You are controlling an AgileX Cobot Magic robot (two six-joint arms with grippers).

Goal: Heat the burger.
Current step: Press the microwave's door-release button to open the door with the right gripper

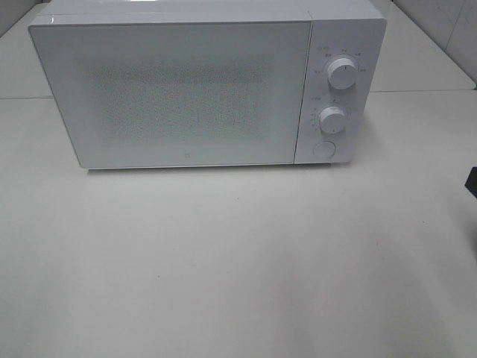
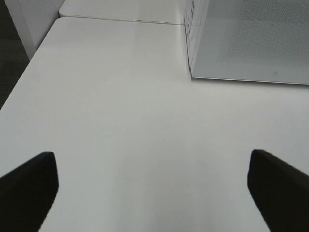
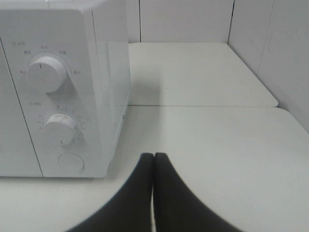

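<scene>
My left claw (image 2: 153, 174) hung wide open and empty over the worktop (image 2: 120, 96), near the front left corner of the microwave (image 1: 179, 82). My right claw (image 3: 153, 159) was pressed shut on nothing beside its dials (image 3: 47, 72). The closed door (image 1: 171, 89) had a dotted panel that hid the inside, so I could not tell where the burger was.

Lit brightly and flatly from above, slightly cool. Only a soft, faint shadow under the microwave (image 1: 186, 82) on the white table (image 1: 223, 261). Mild sheen on its glossy side. Grainy and soft throughout; dark fingers (image 2: 29, 191) blurred near the lens.
</scene>
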